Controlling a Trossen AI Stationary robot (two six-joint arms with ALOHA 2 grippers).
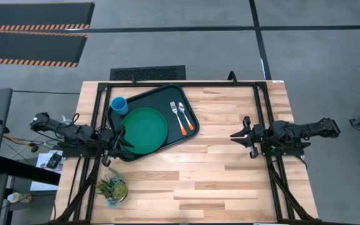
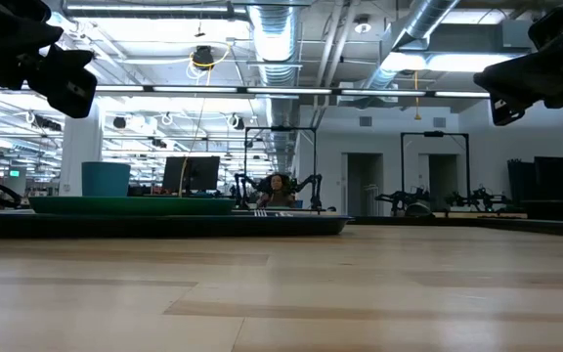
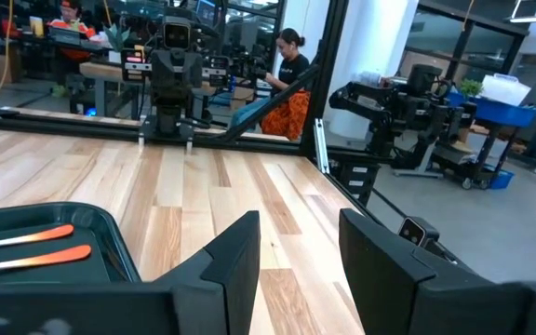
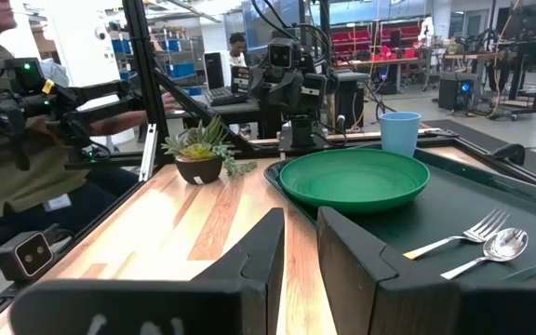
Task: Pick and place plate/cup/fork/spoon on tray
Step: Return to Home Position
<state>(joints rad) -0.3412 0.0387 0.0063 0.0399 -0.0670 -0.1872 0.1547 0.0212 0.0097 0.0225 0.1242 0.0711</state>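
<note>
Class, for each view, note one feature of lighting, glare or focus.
High view: even light, soft shadows under the tray. Low view: bright ceiling lamps leave both arms as dark silhouettes. Left wrist view: the left gripper looms large and soft. Right wrist view: highlights glint on the spoon and fork.

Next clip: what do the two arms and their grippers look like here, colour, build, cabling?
Both arms are matte black, chunky and jointed. The left gripper and right gripper each end in two angular black fingers with flat inner faces. Thin cables trail near the left arm's base. No markings are legible.
</note>
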